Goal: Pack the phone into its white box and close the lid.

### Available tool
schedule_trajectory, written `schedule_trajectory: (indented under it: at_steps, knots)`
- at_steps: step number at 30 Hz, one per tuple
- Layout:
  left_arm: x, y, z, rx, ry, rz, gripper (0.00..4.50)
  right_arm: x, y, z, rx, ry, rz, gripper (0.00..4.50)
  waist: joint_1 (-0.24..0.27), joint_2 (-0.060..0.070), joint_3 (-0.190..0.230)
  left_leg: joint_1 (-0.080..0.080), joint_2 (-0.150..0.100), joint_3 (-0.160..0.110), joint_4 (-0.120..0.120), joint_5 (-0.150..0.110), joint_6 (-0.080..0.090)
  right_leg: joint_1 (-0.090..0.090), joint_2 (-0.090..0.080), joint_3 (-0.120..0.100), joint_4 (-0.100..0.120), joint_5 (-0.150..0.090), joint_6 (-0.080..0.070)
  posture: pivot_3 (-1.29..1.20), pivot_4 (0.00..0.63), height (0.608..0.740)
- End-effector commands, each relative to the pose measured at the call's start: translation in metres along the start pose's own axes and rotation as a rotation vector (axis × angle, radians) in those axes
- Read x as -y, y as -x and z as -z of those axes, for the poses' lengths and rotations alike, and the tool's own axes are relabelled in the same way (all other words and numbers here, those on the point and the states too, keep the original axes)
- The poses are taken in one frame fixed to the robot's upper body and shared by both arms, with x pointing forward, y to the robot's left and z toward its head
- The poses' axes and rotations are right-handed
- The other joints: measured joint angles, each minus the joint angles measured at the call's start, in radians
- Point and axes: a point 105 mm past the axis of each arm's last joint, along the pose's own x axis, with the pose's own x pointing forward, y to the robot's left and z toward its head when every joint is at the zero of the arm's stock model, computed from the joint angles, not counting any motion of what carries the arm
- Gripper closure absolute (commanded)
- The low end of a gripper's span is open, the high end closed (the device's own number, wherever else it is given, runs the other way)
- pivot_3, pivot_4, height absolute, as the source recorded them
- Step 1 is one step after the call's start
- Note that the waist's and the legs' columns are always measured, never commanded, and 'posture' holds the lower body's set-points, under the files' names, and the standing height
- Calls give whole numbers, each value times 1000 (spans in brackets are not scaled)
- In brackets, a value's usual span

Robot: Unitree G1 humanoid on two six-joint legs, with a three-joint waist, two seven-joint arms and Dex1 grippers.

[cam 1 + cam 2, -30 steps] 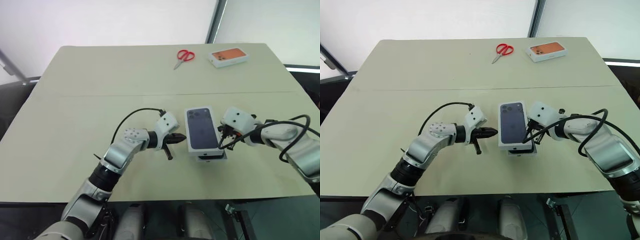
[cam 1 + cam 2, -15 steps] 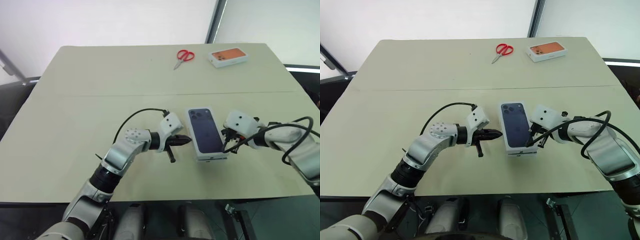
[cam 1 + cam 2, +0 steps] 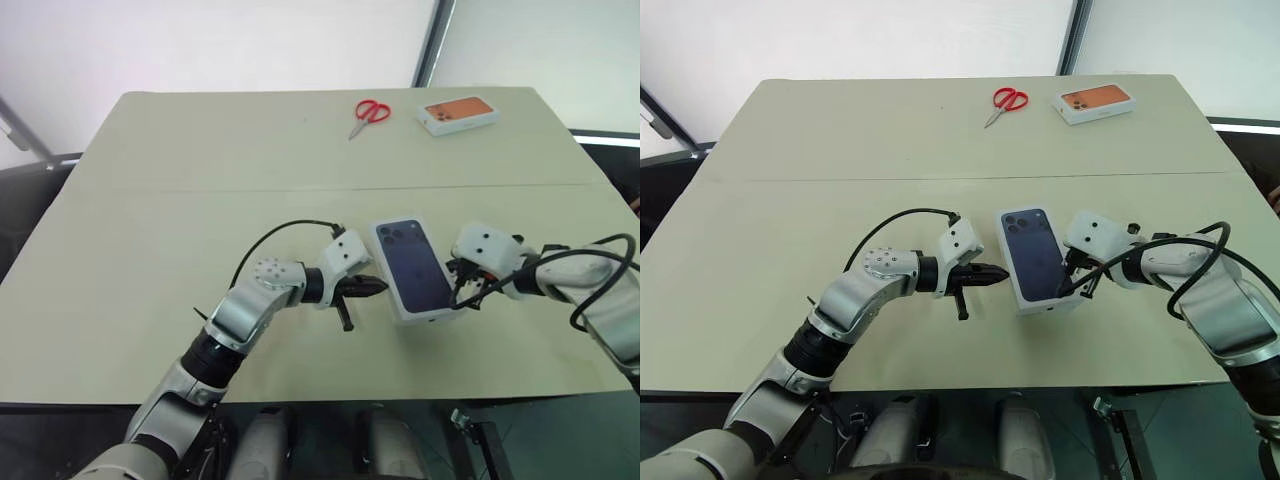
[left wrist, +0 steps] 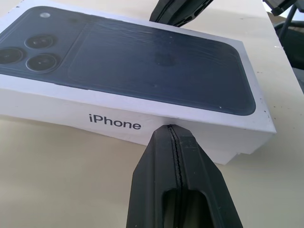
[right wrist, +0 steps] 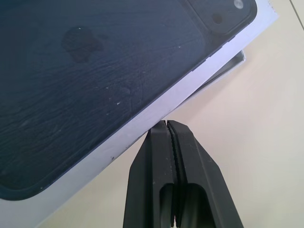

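My left gripper (image 3: pixel 375 288), two black fingers pressed flat together with nothing between them, points to the right, and its tip sits against the left long side of the lid (image 3: pixel 412 266), a white rectangular cardboard box top with a dark blue phone picture on its upper face; in the left wrist view the fingertips (image 4: pixel 173 135) meet the white side wall just to the right of the printed word "iPhone". My right gripper (image 3: pixel 1072 283) is likewise closed on nothing, its black fingers (image 5: pixel 167 137) together at the opposite long side of the lid, so the lid lies between my two closed tips. The lid sits over the white box (image 5: pixel 227 67), a shallow white cardboard tray, whose edge shows from under the lid's corner in the right wrist view, slightly out of line with it. I cannot see the phone itself. All this lies at the near middle of the pale beige table (image 3: pixel 200 160). Far off, near the table's far edge, lie red-handled scissors (image 3: pixel 368 114) and, to their right, a white box with an orange top (image 3: pixel 458 113).
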Motion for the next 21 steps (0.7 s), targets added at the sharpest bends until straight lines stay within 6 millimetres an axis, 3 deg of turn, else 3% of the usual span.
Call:
schedule_trajectory:
  at_steps: [1,21]
  knots:
    - [1,-4,-12,28,-39,6,4500,-2,6,-12,38,46,1,4462,0,0,0,0,0,0,0,0,0,0,0,0,0,0,0,0,150,697]
    - [-6,-5,-10,28,-31,-27,4500,-2,0,-1,5,13,16,4462,-1,0,0,0,0,0,0,0,0,0,0,0,0,0,0,0,150,697]
